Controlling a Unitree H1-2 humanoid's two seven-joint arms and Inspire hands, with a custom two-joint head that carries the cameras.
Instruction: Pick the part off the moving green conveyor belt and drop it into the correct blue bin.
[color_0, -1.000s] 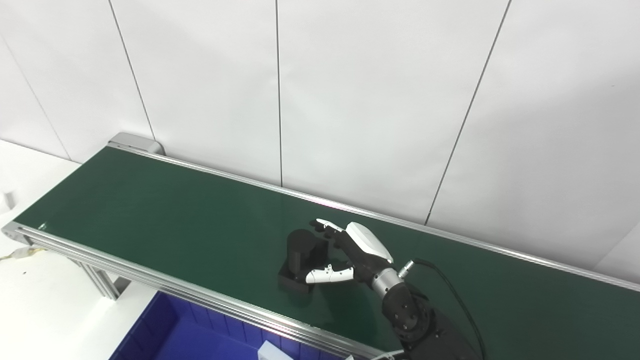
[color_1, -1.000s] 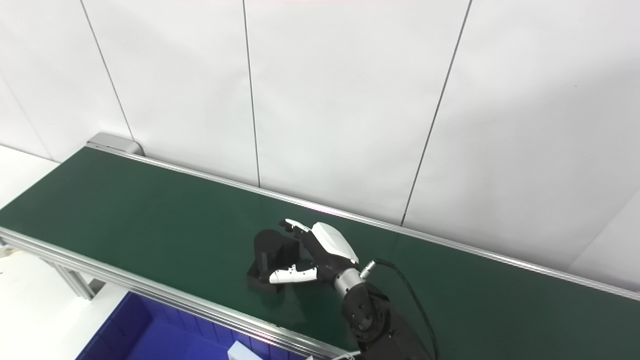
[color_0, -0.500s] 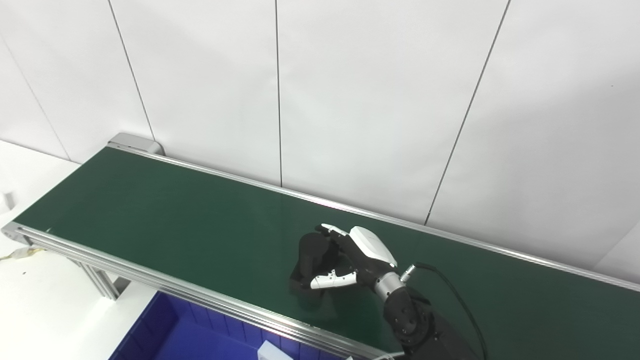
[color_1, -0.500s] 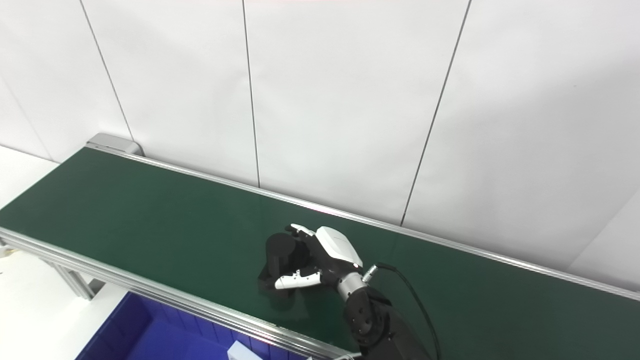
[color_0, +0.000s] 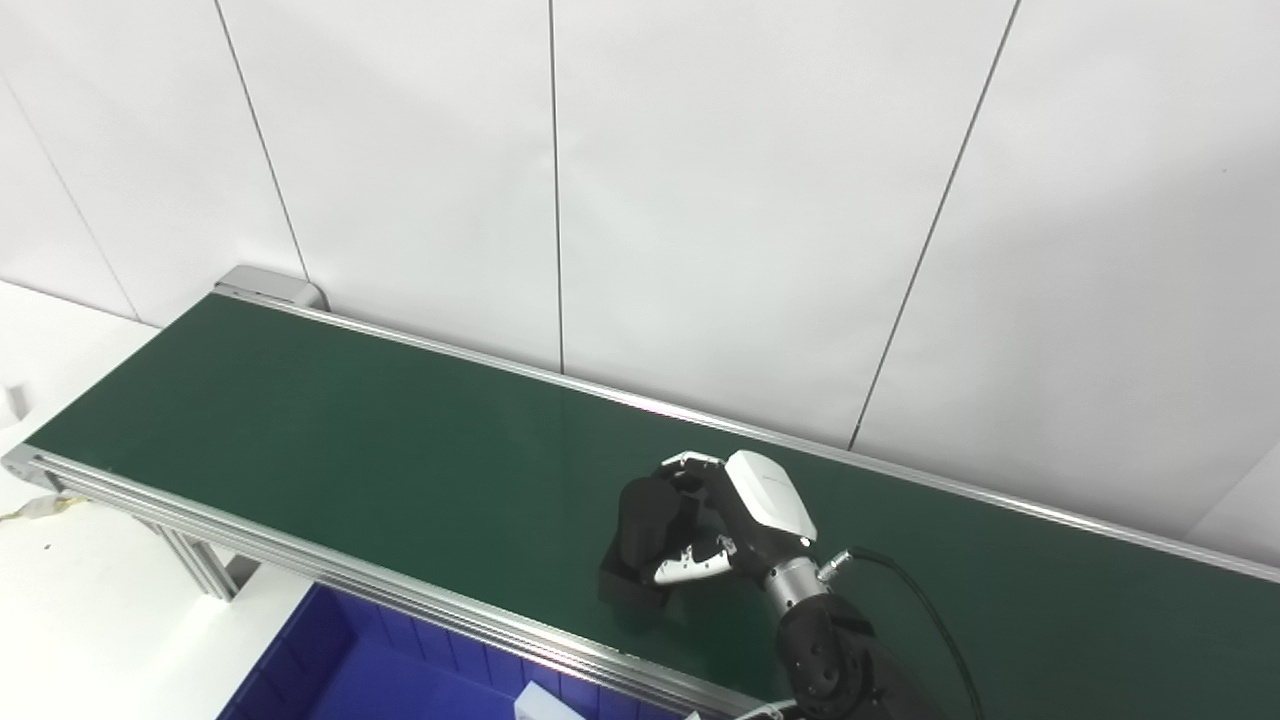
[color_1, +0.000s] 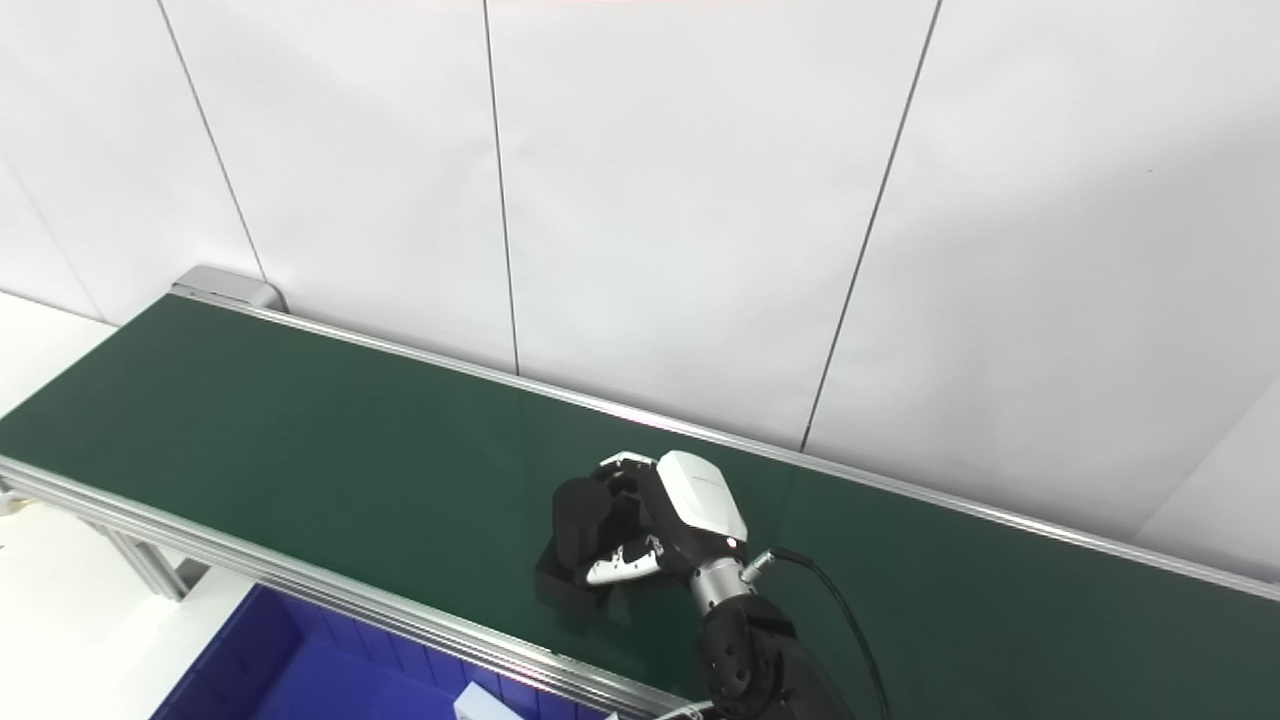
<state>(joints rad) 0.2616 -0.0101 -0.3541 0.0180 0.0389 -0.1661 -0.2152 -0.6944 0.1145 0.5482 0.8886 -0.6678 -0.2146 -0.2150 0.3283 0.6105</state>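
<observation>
Right robot hand (color_0: 735, 520) wraps fingers and thumb around the black part (color_0: 645, 515) on the green belt (color_0: 300, 430); next, lift toward the blue bin (color_0: 330, 670).

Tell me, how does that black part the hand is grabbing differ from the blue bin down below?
The black part is small, solid and dark; the blue bin is bright, open-topped and far larger, cut off by the picture's bottom edge. The part sits up on the green conveyor belt with the right hand closed around it; the bin sits lower, in front of the belt, untouched.
</observation>
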